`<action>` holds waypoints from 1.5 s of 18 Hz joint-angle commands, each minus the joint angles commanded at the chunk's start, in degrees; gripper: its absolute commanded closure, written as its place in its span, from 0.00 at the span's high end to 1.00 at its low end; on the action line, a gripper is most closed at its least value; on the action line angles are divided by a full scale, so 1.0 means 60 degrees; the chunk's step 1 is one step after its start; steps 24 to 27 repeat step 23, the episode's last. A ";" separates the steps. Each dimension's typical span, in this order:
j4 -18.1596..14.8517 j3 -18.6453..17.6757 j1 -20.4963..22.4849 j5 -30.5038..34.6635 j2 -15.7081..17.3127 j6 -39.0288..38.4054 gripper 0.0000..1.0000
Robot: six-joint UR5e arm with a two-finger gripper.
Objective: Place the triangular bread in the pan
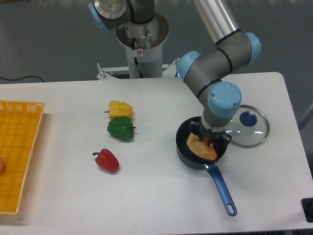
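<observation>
The triangular bread (201,148) is golden-orange and lies inside the pan (184,152), a small round black saucepan with a long blue handle (222,190) pointing toward the front right. My gripper (210,138) hangs straight down over the pan, its fingers at the bread's far edge. The wrist hides the fingertips, so I cannot tell whether they are open or still closed on the bread.
A round glass lid with a blue knob (249,120) lies just right of the pan. A yellow pepper (120,109), a green pepper (120,129) and a red pepper (107,160) sit at centre left. A yellow basket (19,147) stands at the left edge.
</observation>
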 joint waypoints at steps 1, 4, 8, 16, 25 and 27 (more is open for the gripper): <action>0.0000 0.0000 0.0015 -0.0015 0.0000 0.0015 0.67; 0.0000 0.0000 0.0015 0.0044 0.0015 0.0073 1.00; 0.0015 0.0000 0.0000 0.0058 0.0029 0.0073 1.00; 0.0029 0.0000 -0.0029 0.0058 0.0102 0.0073 1.00; 0.0306 0.0498 -0.0220 -0.0044 0.0132 0.0117 1.00; 0.0306 0.0498 -0.0220 -0.0044 0.0132 0.0117 1.00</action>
